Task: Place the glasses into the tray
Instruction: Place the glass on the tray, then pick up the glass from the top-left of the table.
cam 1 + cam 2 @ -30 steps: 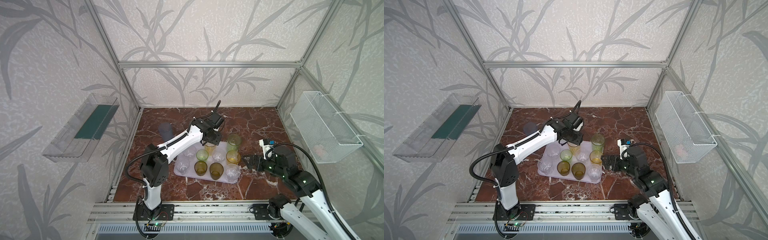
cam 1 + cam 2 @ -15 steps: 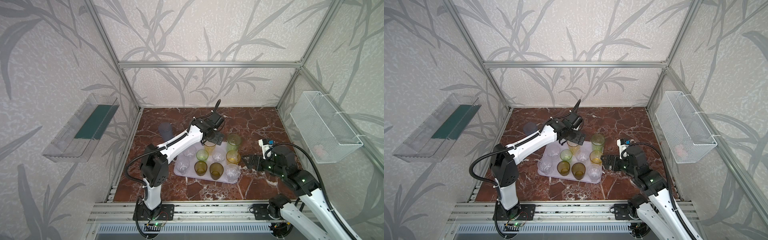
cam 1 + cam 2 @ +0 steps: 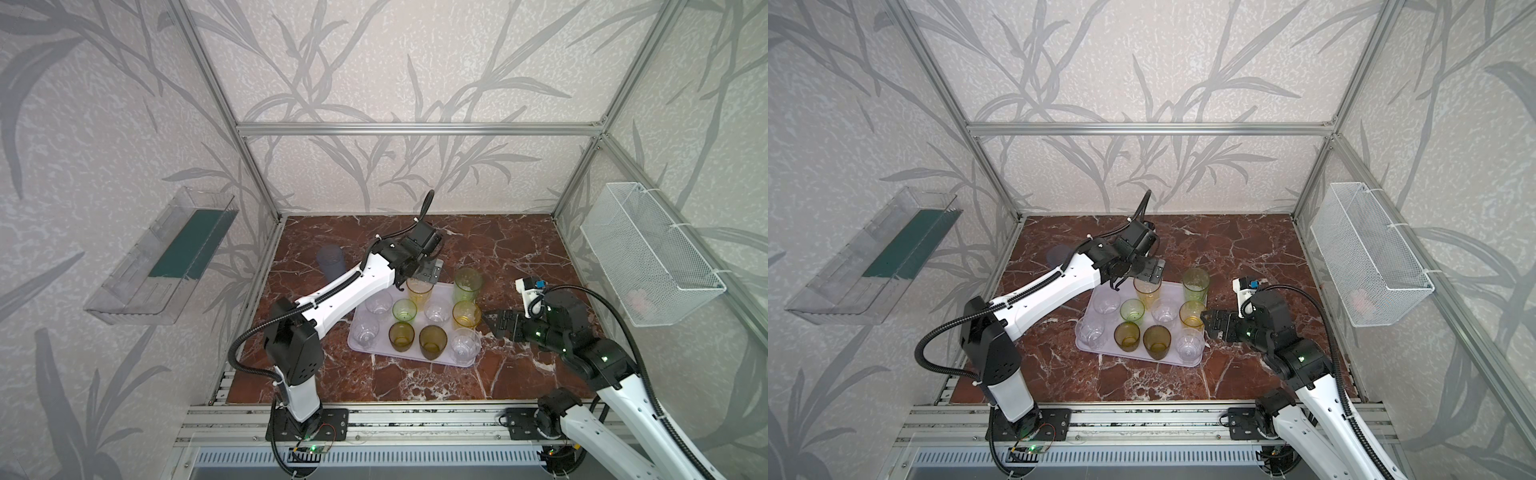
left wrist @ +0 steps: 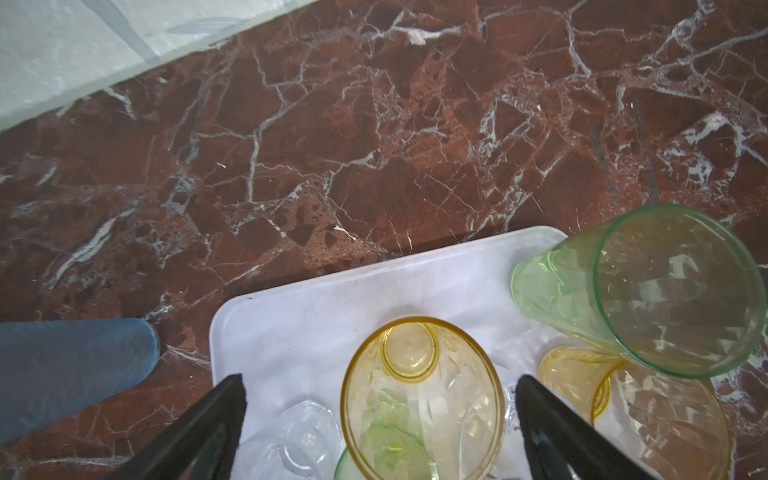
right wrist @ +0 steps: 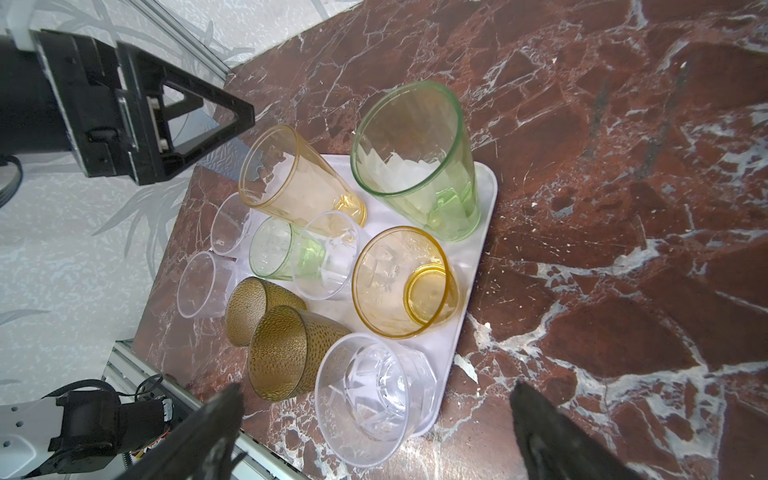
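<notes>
While ten glasses stand upright in the tray [image 3: 376, 352], the tall grey-blue glass [image 3: 331, 266] stands apart on the marble table [image 3: 498, 249], beyond the tray's corner nearest the left arm. Left gripper [image 4: 380, 380]: jaws spread wide, flanking the tall yellow glass [image 3: 419, 289] with a gap on each side. Right gripper [image 3: 490, 322]: jaws likewise apart, empty, just beside the tray near the short yellow glass [image 3: 466, 313].

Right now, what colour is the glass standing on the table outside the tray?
The tall glass is a translucent grey-blue, clearest in a top view.
</notes>
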